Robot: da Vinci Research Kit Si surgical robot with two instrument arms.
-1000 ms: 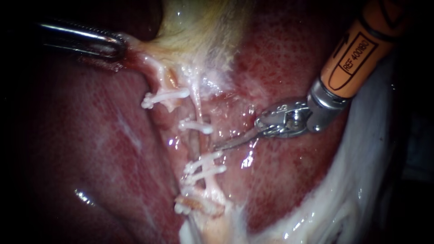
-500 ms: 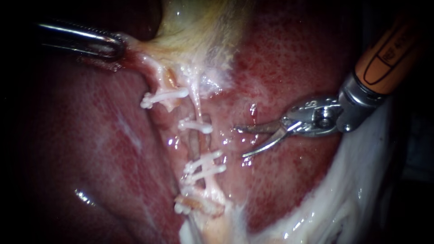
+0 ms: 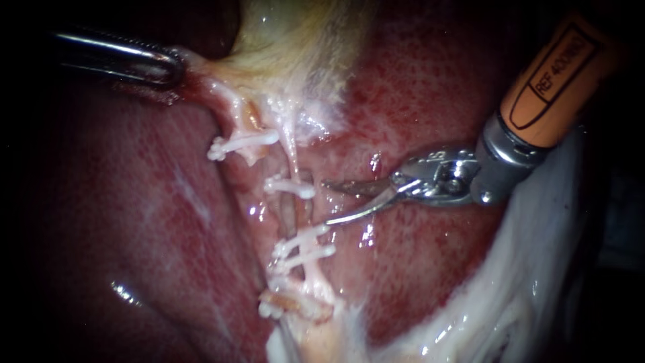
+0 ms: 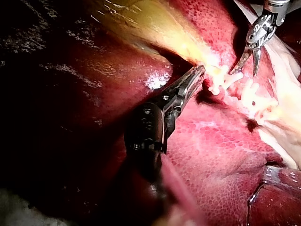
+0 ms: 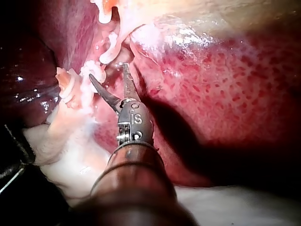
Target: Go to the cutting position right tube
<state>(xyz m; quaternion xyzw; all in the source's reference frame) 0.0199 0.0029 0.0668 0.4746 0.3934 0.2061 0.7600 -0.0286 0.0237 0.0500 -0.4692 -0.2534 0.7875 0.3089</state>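
liver (image 3: 134, 235): fills the scene
gallbladder (image 3: 302, 47): far centre
right instrument (image 3: 328, 202): pincer wide, holding nothing, just right of the right tube (image 3: 295, 212)
left instrument (image 3: 176, 67): far left, pincer clamped on gallbladder edge
right tube: centre, clips (image 3: 290, 187) across it

Your right instrument (image 3: 326, 202) has its blades apart just beside the right tube (image 3: 294, 158), at the bare stretch between the upper clip (image 3: 290, 187) and the two lower clips (image 3: 304, 243). Those clips bound the gap, and the liver (image 3: 430, 269) seems to lie close behind it. Your left instrument (image 3: 176, 67), gripping the gallbladder (image 3: 295, 40), is well apart.
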